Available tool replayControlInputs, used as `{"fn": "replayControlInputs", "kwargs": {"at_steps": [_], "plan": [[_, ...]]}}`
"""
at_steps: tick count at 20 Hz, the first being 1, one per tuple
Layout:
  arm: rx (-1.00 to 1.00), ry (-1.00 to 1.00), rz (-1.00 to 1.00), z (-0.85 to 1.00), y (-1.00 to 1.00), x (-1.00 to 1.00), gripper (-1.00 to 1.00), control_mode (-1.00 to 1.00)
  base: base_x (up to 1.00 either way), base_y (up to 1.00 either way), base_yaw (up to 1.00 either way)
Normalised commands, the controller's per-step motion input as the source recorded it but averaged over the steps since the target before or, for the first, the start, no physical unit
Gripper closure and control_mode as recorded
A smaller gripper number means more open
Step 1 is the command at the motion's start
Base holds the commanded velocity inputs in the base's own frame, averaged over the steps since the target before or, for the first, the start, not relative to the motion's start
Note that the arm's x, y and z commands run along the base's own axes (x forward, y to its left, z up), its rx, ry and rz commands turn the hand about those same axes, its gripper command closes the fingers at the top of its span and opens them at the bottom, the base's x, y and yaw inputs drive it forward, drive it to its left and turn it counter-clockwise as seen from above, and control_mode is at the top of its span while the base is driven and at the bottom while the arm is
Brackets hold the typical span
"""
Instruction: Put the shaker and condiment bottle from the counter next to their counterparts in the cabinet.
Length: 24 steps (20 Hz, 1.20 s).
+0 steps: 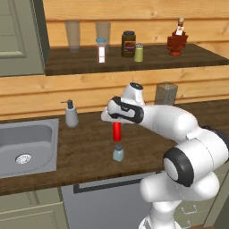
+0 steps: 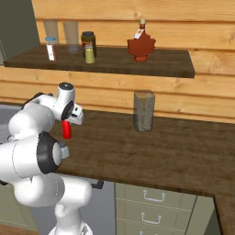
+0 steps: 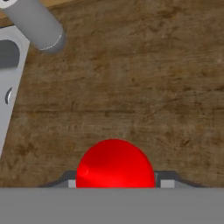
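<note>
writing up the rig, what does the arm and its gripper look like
The arm is glossy white, built of fat rounded segments with smooth shells. Its joints are ringed with wide black bands, and a white cap with a dark centre tops the wrist. No cables are visible. The gripper shows small grey finger parts with lighter square pads.

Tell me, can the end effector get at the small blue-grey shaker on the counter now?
Probably not yet: the end effector appears occupied by the red condiment bottle. The shaker stands free on the counter just in front.
</note>
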Motion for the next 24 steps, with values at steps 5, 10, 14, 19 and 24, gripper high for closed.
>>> {"fn": "replayControlInputs", "kwargs": {"at_steps": [5, 10, 14, 19, 24], "plan": [[0.00, 0.03, 0.01, 0.68, -0.54, 0.04, 1.00, -1.00, 0.00, 0.00, 0.00], [0.00, 0.06, 0.02, 1.00, -0.72, 0.00, 1.00, -1.00, 0.00, 0.00, 0.00], [0.00, 0.02, 0.00, 0.44, -0.27, 0.00, 1.00, -1.00, 0.00, 0.00, 0.00], [0.00, 0.10, 0.00, 0.01, -0.11, 0.04, 1.00, -1.00, 0.00, 0.00, 0.00], [0.01, 0.09, 0.01, 0.89, -0.54, 0.00, 1.00, -1.00, 0.00, 0.00, 0.00]]}}
